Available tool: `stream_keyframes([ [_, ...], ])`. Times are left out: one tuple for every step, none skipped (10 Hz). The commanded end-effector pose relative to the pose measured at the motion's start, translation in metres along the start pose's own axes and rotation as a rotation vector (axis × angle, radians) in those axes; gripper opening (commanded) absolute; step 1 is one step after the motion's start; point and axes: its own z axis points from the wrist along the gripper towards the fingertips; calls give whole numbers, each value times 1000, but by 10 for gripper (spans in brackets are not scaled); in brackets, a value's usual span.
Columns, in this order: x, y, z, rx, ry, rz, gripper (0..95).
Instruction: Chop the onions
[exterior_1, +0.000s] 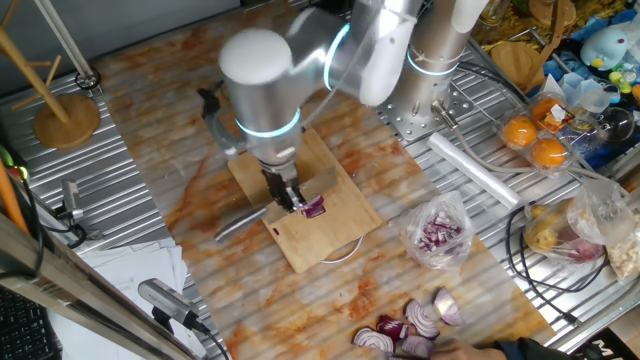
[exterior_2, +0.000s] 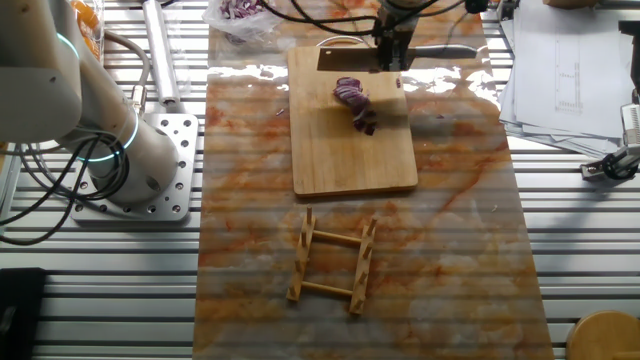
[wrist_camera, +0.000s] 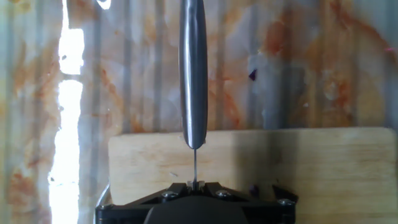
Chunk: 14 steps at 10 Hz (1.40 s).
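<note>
A small red-purple onion wedge (exterior_1: 315, 208) lies on the wooden board (exterior_1: 335, 228), just right of my gripper (exterior_1: 288, 194). In the other fixed view the onion (exterior_2: 351, 94) lies in sliced pieces, with a smaller bit (exterior_2: 365, 123) beside it, on the board (exterior_2: 350, 160). My gripper (exterior_2: 390, 45) is at the board's far edge, shut on a knife (exterior_1: 240, 223) whose grey handle sticks out over the table. In the hand view the handle (wrist_camera: 193, 74) points straight away from the gripper (wrist_camera: 194, 185), with the thin blade edge-on between the jaws above the board (wrist_camera: 298, 168). The onion is out of the hand view.
A clear bag of purple bits (exterior_1: 438, 235) lies right of the board. Bigger red onion wedges (exterior_1: 410, 328) lie at the front edge. Oranges in a clear box (exterior_1: 535, 140) and a white roll (exterior_1: 480, 172) are at the right. A wooden rack (exterior_2: 333, 263) lies near the board.
</note>
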Motion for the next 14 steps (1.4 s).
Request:
stream_keyframes([
  [2,-1,1,1,12,2,0],
  [2,-1,2,4,15,1,0],
  [4,-2,4,4,14,1,0],
  [4,-2,6,4,14,-1,0],
  [4,-2,6,4,15,1,0],
  [4,-2,6,3,14,5,0],
  [4,-2,6,-8,15,11,0],
  [4,-2,6,-34,25,19,0],
  [4,-2,6,-60,61,27,0],
  [4,-2,6,-63,76,13,0],
  [4,-2,6,-67,84,13,0],
  [4,-2,6,-66,81,21,0],
  [4,-2,6,-61,80,24,0],
  [4,-2,6,-55,74,27,0],
])
